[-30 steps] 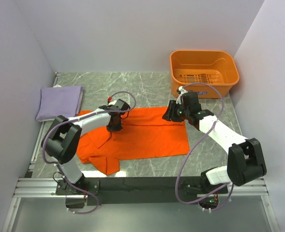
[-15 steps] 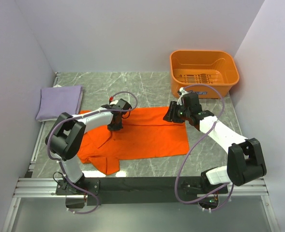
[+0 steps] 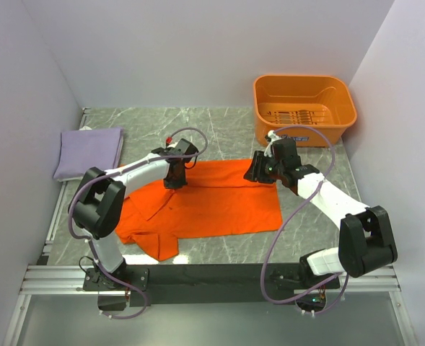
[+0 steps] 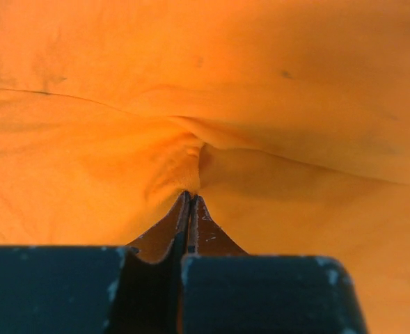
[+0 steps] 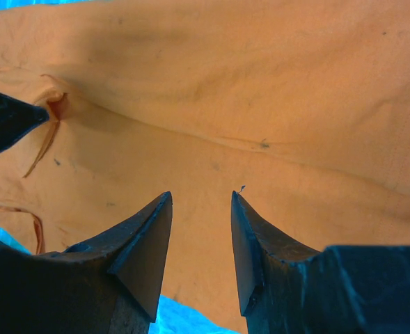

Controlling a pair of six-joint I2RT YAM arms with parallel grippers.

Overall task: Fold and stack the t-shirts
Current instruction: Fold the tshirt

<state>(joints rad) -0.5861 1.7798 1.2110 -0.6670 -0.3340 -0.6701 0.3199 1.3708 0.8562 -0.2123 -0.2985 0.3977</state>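
- The orange shirt (image 3: 219, 205) lies spread flat in the middle of the table (image 3: 219, 122), in front of both arms, with one sleeve sticking out at its near left corner
- The left gripper (image 4: 189, 200) is down on the shirt, in from its far edge, left of centre; its jaws are pressed together on a small pucker of orange cloth, and creases gather toward the tips
- The right gripper (image 5: 200, 202) sits over the shirt's far right corner, jaws about half apart with nothing between them; the tips are clear above the cloth
- The lavender shirt (image 3: 89, 151) lies folded at the far left of the table, close beside the orange shirt
- The basket (image 3: 304, 130) stands at the far right, near the right gripper and beyond it
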